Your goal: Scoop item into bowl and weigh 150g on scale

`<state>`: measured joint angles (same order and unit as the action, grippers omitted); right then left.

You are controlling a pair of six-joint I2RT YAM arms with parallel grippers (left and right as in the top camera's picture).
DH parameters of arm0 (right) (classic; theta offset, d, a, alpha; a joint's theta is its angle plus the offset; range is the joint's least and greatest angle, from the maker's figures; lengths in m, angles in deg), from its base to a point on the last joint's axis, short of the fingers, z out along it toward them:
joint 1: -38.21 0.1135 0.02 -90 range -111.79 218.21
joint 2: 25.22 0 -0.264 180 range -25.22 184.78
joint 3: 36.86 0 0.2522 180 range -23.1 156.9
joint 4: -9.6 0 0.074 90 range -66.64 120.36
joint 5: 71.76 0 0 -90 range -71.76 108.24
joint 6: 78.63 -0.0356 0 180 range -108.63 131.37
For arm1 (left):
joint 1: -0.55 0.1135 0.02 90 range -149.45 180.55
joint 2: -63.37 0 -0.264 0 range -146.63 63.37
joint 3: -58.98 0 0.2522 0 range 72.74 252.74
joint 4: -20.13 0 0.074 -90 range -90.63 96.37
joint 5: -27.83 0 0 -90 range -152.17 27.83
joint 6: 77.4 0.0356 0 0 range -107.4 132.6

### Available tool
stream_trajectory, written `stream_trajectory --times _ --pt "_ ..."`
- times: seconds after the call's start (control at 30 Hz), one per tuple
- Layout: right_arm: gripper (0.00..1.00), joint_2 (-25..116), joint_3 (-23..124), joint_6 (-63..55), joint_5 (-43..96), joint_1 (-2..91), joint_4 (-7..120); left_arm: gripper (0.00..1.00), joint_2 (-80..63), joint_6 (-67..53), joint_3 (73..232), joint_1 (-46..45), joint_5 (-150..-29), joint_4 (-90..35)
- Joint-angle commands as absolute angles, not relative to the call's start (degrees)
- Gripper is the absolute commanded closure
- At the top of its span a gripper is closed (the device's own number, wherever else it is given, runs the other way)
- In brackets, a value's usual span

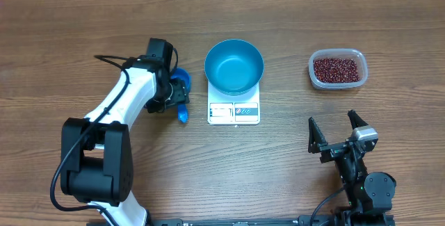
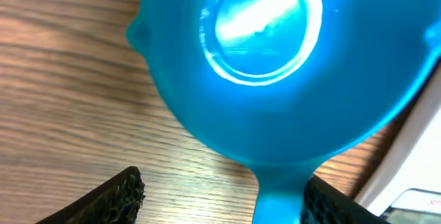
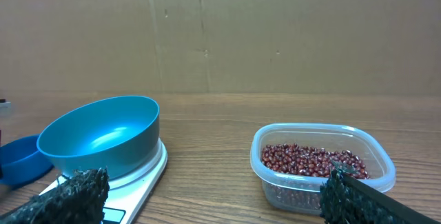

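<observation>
The left jaws are spread apart, holding nothing. The empty scoop (image 2: 275,127) lies right under them, handle between them. The right jaws are spread wide too, empty. Beside the left jaws the shiny bowl (image 1: 234,66) sits empty on the scale (image 1: 233,113). Ahead of the right jaws, the small dark red beans (image 1: 338,69) lie in their tub (image 1: 313,73). I think no scooping is done yet; it is all left.

Quick count from my end: one bowl (image 1: 234,66), one scale (image 1: 233,113), one scoop (image 1: 183,113) at 9 o'clock, one tub (image 1: 311,69) at 2 o'clock. Beans (image 1: 337,69) are way too many to count. Two arms: left arm (image 1: 125,97) and right arm (image 1: 363,179).
</observation>
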<state>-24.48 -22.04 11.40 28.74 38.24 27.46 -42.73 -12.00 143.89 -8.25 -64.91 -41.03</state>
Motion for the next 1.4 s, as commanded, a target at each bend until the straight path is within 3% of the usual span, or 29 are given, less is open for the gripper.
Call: stream_trajectory --times 0.0,0.1,0.3,0.43,0.77,0.93,1.07,1.37 --pt "0.00 -25.05 -22.65 11.40 28.59 38.48 27.16 0.28 -43.23 -16.37 143.35 -6.46 -63.31 -41.33" --pt "0.00 -25.05 -22.65 11.42 28.59 38.46 27.16 0.28 -43.23 -17.09 143.35 -5.76 -64.12 -41.51" --pt "0.00 -25.05 -22.65 11.40 28.59 38.46 27.16 0.10 -43.23 -15.65 143.35 -4.93 -69.02 -40.74" --pt "0.00 -25.05 -22.65 11.40 28.59 38.48 27.16 0.05 -43.23 -15.67 143.35 -4.90 -69.02 -40.72" --pt "0.00 -25.05 -22.65 11.40 28.59 38.46 27.16 0.51 -43.23 -15.71 143.35 -4.90 -67.27 -40.20" --pt "0.00 -25.05 -22.65 11.40 28.59 38.46 27.16 0.55 -43.23 -15.73 143.35 -4.90 -67.34 -39.59" --pt "0.00 -25.05 -22.65 11.40 28.59 38.46 27.16 0.70 -43.23 -15.73 143.35 -4.90 -67.34 -39.61" --pt "0.00 -25.05 -22.65 11.40 28.59 38.46 27.16 0.81 -43.21 -15.95 143.72 -4.90 -68.14 -39.17"
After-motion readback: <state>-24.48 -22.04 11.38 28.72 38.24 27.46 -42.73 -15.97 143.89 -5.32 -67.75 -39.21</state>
